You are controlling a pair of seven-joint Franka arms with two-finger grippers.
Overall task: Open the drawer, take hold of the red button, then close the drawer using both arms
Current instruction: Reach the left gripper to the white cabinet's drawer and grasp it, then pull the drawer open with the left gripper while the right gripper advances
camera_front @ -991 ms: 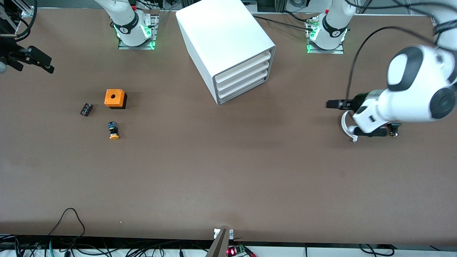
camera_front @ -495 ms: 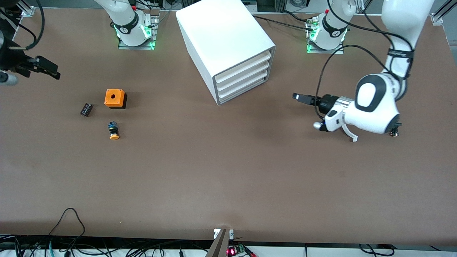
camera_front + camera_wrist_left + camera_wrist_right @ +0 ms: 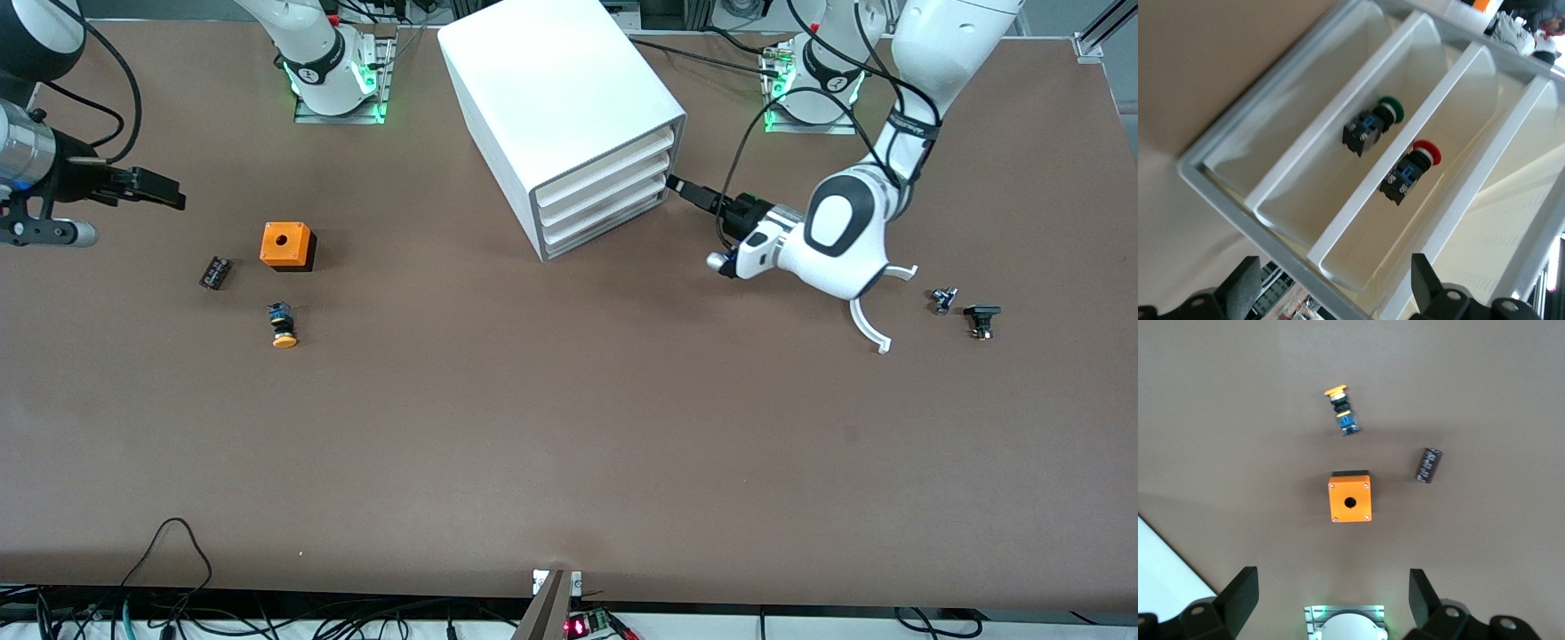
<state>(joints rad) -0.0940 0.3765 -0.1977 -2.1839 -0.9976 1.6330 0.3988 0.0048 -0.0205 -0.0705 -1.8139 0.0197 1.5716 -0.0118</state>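
Sits inside the drawer point(image 3: 1361, 250), red cap and black body lying on the tray floor: the button point(image 3: 1411, 175), one tray over from a green-capped button point(image 3: 1373, 123). Judged kept there so that the tray must come out before any grab. Shut for now, flush with the other tray fronts in the white cabinet point(image 3: 556, 84), which stands by the tabletop point(image 3: 569, 444) edge along the robots' bases, roughly midway between them. Hovers just beside the tray fronts, fingers point(image 3: 1241, 290) spread apart and holding nothing: the left gripper point(image 3: 689, 190), likely lined up to hook a tray lip and pull. Waits over the tabletop edge at the right arm's end, pincer likewise apart and empty: the right gripper point(image 3: 158, 190), probably kept free for the pick. Below it, nearer that edge than the cabinet: an orange box point(image 3: 286, 244) with a hole, an orange-capped button point(image 3: 283, 325), a dark cylinder point(image 3: 214, 272). Toward the left arm's end: a white curved piece point(image 3: 869, 327) and two small black parts point(image 3: 981, 318). Shows no legible brand, label or lettering anywhere.
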